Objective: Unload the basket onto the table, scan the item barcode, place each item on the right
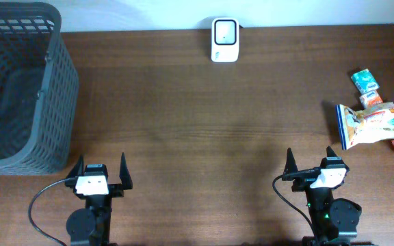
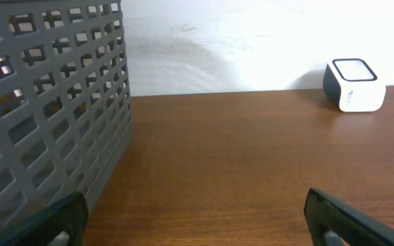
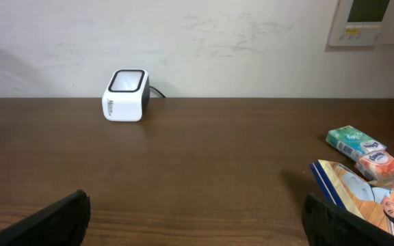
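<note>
Table (image 1: 197,137): scanner (image 1: 224,39), snack bag (image 1: 371,125) text illegible; L hand (image 1: 102,164), R hand (image 1: 310,156) wide.

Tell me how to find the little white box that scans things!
On the brown wooden table, look along the far edge by the white wall. Near its middle stands a small white plastic scanner box with a glass window on top. It stands alone, unlike the dark grey mesh basket at left and the colourful snack packets at right.
</note>
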Robot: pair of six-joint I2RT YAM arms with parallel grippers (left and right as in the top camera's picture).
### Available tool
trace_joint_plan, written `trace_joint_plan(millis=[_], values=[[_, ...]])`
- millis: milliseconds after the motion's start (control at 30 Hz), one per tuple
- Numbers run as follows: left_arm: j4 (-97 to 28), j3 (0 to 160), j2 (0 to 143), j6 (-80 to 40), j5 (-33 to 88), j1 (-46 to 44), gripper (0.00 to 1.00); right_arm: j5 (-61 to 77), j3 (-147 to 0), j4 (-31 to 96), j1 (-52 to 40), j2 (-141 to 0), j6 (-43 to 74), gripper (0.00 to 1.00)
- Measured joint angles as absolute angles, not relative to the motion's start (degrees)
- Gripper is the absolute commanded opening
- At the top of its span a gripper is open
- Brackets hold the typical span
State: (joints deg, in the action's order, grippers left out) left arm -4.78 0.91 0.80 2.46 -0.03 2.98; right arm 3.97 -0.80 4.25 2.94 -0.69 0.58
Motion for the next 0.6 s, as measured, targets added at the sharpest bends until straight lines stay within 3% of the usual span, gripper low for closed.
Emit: trace_joint_plan(millis=[600], values=[[-4.82,0.91,0.8,-1.43,-2.42,2.98,0.99,3.97,-0.8,4.25,2.96,-0.69,0.6,0.98]])
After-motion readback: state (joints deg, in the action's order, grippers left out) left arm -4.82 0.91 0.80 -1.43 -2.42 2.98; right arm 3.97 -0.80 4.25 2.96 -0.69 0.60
